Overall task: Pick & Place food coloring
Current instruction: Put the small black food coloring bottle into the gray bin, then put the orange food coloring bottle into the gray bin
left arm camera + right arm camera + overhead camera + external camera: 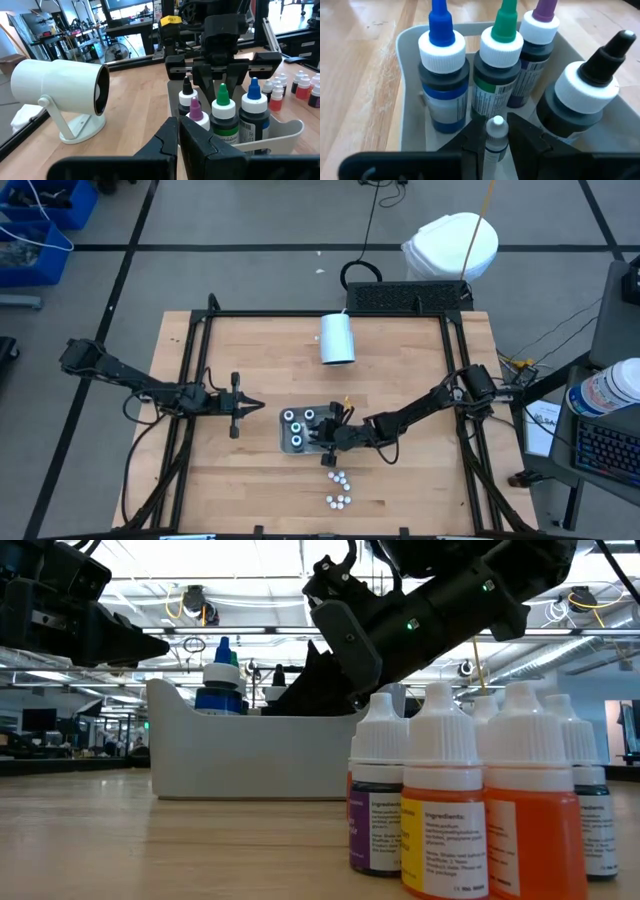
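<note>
A small white-capped bottle [496, 136] sits between the fingers of the right hand [496, 145], gripped, over the grey tray [285, 442] near the surface's middle. Four larger bottles [443, 75] stand in the tray. Remaining small bottles [338, 489] cluster toward the near edge. Left hand [255, 405], closed and empty, waits beside the tray.

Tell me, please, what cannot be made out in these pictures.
- High view: the small bottle held by the right gripper is hidden under that arm.
- High view: the loose bottles are too small to tell their colours.
- Low view: the nearest loose bottles hide those behind, so they cannot be counted, and their label print is too small to read.
- Low view: the tray wall hides the lower parts of what stands inside.
</note>
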